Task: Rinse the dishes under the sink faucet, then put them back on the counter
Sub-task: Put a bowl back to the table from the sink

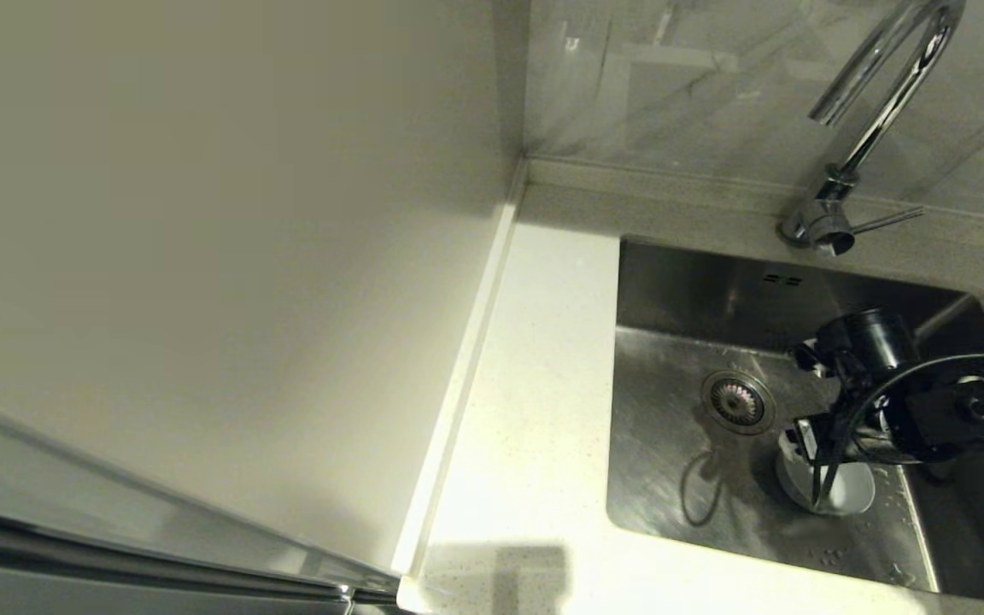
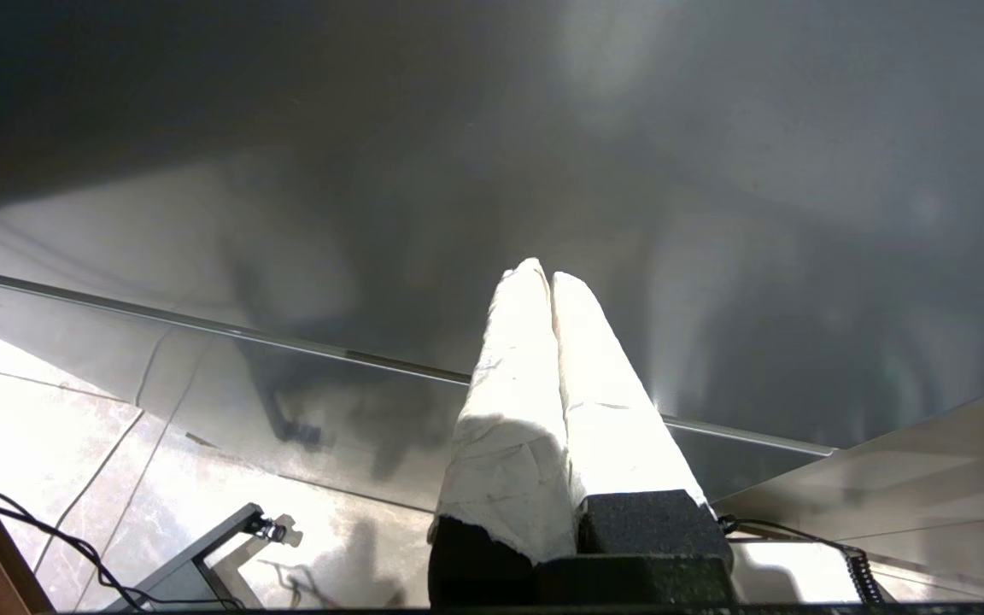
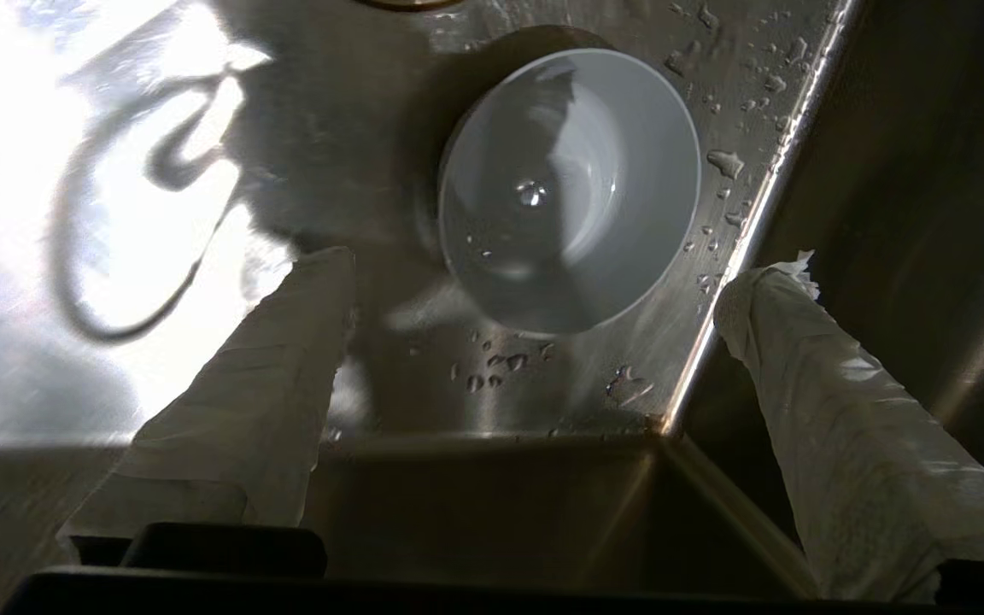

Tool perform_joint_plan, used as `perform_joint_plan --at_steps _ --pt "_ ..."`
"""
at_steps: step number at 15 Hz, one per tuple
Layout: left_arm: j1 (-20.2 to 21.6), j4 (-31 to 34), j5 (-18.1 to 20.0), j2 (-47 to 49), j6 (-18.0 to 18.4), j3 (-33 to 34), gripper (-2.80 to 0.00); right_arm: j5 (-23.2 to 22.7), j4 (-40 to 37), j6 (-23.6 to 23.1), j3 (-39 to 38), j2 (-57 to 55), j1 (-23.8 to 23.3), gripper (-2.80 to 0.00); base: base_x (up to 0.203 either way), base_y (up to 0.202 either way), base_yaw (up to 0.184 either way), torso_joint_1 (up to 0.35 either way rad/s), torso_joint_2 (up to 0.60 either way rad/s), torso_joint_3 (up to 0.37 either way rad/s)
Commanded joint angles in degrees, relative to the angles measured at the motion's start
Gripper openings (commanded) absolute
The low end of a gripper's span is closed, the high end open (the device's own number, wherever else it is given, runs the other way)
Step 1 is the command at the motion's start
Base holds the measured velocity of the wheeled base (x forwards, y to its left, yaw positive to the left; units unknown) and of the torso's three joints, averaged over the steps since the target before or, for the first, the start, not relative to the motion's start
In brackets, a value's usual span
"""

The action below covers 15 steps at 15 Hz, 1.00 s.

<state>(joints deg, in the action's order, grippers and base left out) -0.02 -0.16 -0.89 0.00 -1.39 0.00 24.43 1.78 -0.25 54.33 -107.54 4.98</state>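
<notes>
Occupying the right part of the head view beside a plain wall panel, the counter [image 1: 535, 376] is lying bare of dishes in the part visible. Set into it, the sink [image 1: 671, 478] is showing a wet floor with scattered droplets, its round drain strainer [image 1: 737, 401] sitting near the middle. The faucet [image 1: 872, 120] is standing at the back edge, and no water is seen running from it.

The right gripper [image 3: 535, 290] is hanging over the sink's right side, fingers spread wide and grasping nothing. One white bowl [image 3: 569, 188] is resting upright on the basin floor close to the right wall, just beyond the fingertips, a little water pooling inside. No other dish is in view.

The left gripper [image 2: 547, 282] is staying out of the work, pointing at a dark panel, its wrapped fingers pressed together and empty.

Judgement: the pick-up from the sink is in hand. The next move is calling for lowering the spread fingers over the bowl's rim, closing, and avoiding the nearby wall.
</notes>
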Motion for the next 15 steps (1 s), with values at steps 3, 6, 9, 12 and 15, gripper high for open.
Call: perform_joint_plan --at_steps 3,6,9,12,15 --pt "-0.02 -0.02 -0.03 -0.18 -0.01 0.0 -2.8 4.28 5.98 0.15 1.26 -7.89 0.48 0.0 0.0 0.0 0.0 0.0 0.0 0.0" --pt "0.02 -0.02 0.01 -0.18 -0.01 0.0 -2.8 8.4 7.32 4.6 3.21 -12.23 1.37 0.0 0.0 0.0 0.0 0.0 0.0 0.0" --pt "-0.06 -0.02 0.01 -0.18 -0.01 0.0 -2.8 11.6 2.1 9.84 6.38 -15.07 1.68 0.0 0.0 0.0 0.0 0.0 0.0 0.0" --pt "0.02 -0.02 0.01 -0.18 -0.01 0.0 -2.8 10.94 -6.72 15.36 11.95 -17.53 1.7 0.0 0.0 0.0 0.0 0.0 0.0 0.0" --pt "0.02 -0.02 0.01 -0.18 -0.01 0.0 -2.8 9.39 -9.42 16.98 14.57 -19.95 1.7 0.0 0.0 0.0 0.0 0.0 0.0 0.0"
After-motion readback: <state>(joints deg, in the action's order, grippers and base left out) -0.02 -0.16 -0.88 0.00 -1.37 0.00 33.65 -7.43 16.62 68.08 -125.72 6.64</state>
